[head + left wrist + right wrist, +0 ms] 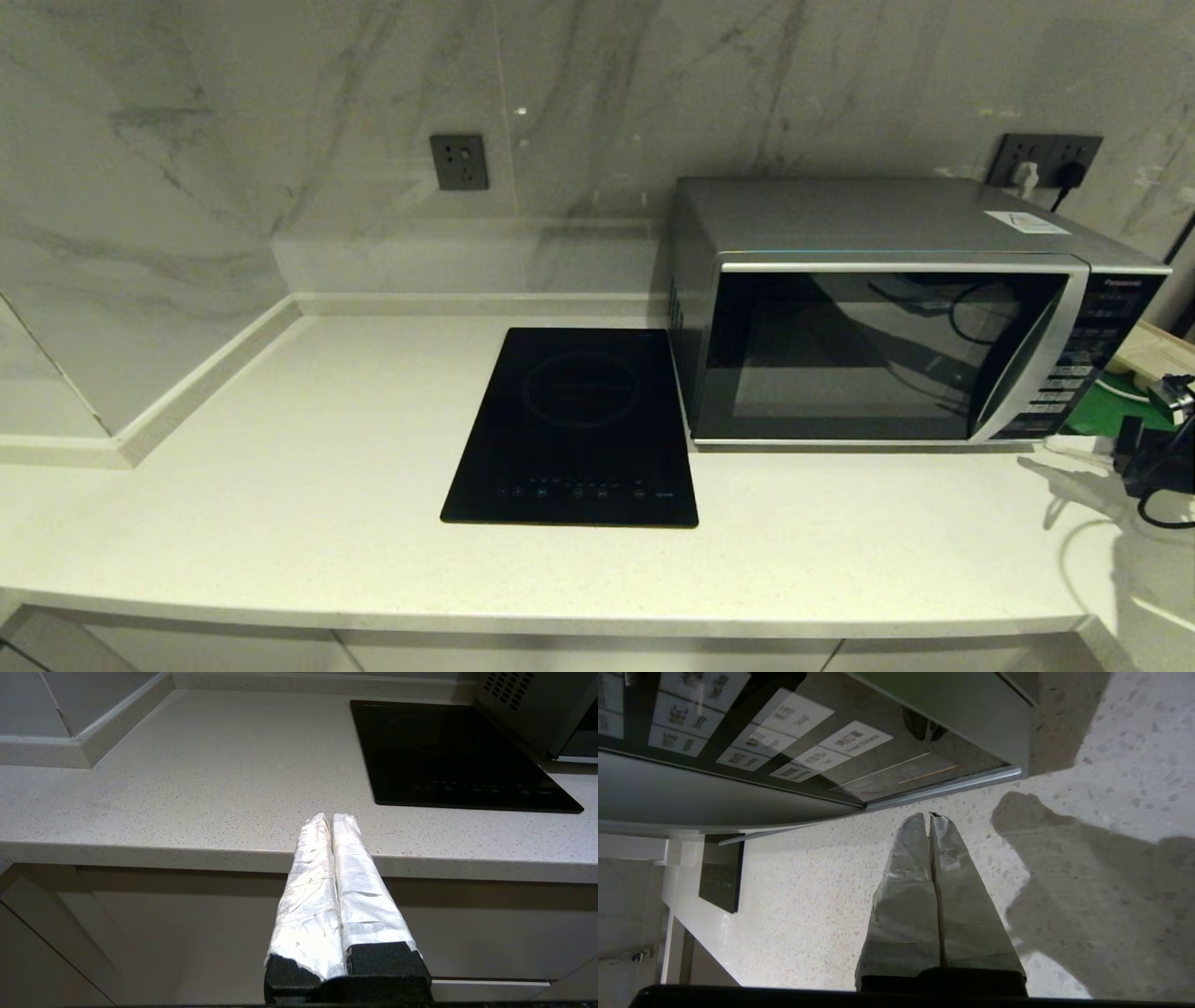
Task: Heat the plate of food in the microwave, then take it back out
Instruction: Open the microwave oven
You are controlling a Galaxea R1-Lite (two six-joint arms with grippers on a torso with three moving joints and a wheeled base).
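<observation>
The silver-grey microwave (pixel 896 317) stands at the back right of the counter with its dark glass door closed. No plate of food shows in any view; I cannot see through the glass. My right gripper (pixel 929 817) is shut and empty. It hovers low over the counter by the microwave's lower right corner, below the button panel (pixel 738 737); its wrapped tips (pixel 1062 443) show at the far right of the head view. My left gripper (pixel 332 817) is shut and empty, held in front of and above the counter's front edge, out of the head view.
A flat black induction hob (pixel 574 425) lies left of the microwave, also seen as the hob (pixel 448 751) from the left wrist. A green tray (pixel 1116 411) and cables sit right of the microwave. Wall sockets (pixel 458 161) are behind. Cabinet fronts (pixel 140 933) run below the counter.
</observation>
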